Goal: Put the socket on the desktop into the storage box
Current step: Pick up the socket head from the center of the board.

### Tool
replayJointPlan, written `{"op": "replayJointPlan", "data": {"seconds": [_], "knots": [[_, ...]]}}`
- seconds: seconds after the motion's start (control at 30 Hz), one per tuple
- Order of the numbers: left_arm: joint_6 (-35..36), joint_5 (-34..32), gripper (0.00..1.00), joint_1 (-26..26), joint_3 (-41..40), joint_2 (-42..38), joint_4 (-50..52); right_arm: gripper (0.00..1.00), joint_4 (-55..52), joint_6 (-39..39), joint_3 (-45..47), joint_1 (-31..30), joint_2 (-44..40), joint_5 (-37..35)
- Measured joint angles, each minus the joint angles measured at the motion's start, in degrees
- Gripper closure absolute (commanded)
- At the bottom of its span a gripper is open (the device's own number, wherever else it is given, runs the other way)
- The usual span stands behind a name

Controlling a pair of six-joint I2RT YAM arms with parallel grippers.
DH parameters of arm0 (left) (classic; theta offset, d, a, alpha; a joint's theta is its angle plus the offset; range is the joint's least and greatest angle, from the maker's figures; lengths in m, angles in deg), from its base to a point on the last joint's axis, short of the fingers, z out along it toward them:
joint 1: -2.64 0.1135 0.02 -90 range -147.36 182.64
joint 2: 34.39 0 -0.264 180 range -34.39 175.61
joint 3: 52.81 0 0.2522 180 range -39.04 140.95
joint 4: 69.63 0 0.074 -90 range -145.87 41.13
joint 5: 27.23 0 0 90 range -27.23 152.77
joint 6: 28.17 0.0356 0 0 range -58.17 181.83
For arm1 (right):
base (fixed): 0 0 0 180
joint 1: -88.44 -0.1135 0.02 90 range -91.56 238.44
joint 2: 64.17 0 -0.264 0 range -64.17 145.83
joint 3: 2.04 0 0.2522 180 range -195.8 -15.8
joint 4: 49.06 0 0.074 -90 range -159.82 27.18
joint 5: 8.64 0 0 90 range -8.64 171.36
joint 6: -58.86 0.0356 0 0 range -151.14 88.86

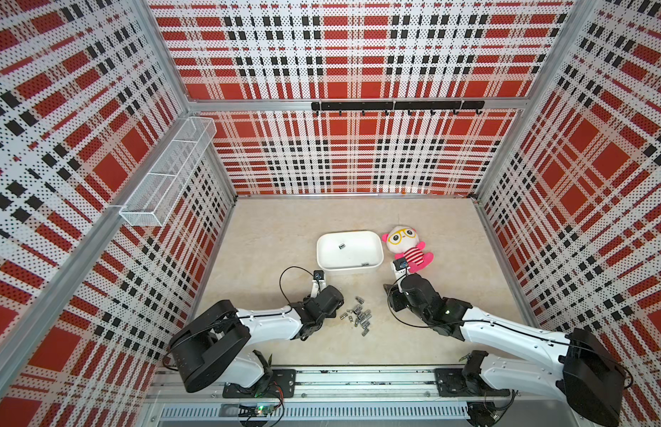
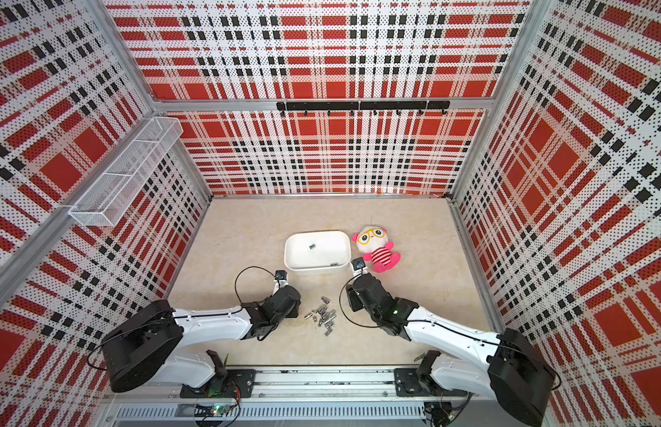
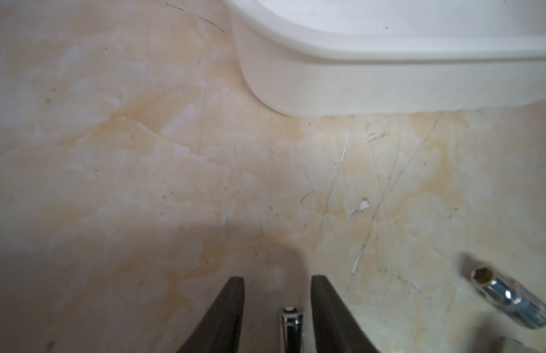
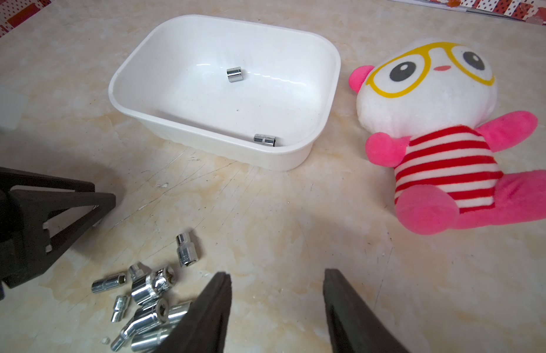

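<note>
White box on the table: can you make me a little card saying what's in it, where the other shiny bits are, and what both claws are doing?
storage box: white tub on the table
inside it: middle socket, plus edge socket against a long wall
outside it: pile of sockets on the table
left gripper: open, jaws either side of one loose socket, not pinching it
right gripper: open, empty, beside the pile
plush doll: lying beside the box

Both arms (image 1: pixel 264 318): white shells, blk joints, thin blk cables, dark wedge fingers (image 4: pixel 210 314).
</note>
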Motion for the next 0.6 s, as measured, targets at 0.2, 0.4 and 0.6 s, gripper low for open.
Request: {"op": "replayJointPlan", "data": {"seconds": [0.2, 0.4, 0.6], "knots": [[-0.8, 0.0, 0.60, -1.2, -0.3, -0.1, 0.0, 0.45, 0.0, 0.0, 0.0, 0.0, 0.0, 0.0], [-1.9, -0.7, 0.59, -1.5, -3.5, -3.3, -0.2, 0.45, 0.0, 0.0, 0.0, 0.0, 0.1, -0.2], [-2.1, -1.3, 0.61, -2.1, -4.3, -3.3, -1.3, 0.46, 0.0, 0.0, 0.0, 0.0, 2.2, -0.9]]}}
